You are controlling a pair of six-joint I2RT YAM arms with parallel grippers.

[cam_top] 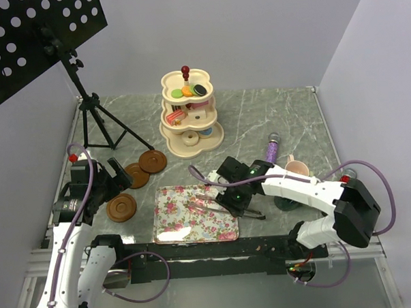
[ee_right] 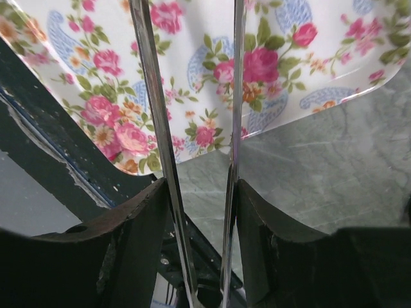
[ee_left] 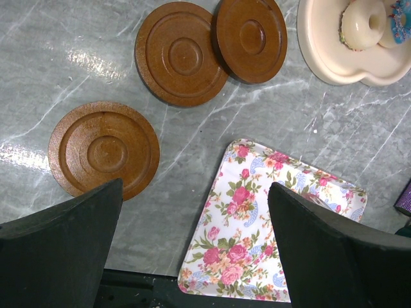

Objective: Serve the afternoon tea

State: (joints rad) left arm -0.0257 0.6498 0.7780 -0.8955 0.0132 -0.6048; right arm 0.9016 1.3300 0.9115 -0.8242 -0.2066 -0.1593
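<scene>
Closest in, the right gripper (ee_right: pixel 202 192) pinches a pair of metal tongs (ee_right: pixel 152 96), one finger pressed against the outside of each blade. The blades stand a little apart, I reckon so the tips stay ready to close on a sweet. They reach forward from the jaws over the near corner of the flowered tray (cam_top: pixel 188 219), which carries nothing I can see.

On the other side the left gripper (ee_left: pixel 196 192) hangs with its jaws spread wide and nothing between them. A brown saucer (ee_left: pixel 103 149) lies on the table just ahead of one finger, probably the one it means to take. Two more saucers (ee_left: pixel 183 54) lie farther ahead of those jaws, one overlapping the other.

To the right of the tong-holding jaws sit a pink mug (cam_top: pixel 296 168) and a purple microphone (cam_top: pixel 271 150). Farthest from both sets of jaws stands the cream three-tier stand (cam_top: pixel 181 151). It has macarons (cam_top: pixel 189 91) on top, cake slices (cam_top: pixel 178 115) in the middle and doughnuts (ee_left: pixel 363 22) at the bottom, none served yet.
</scene>
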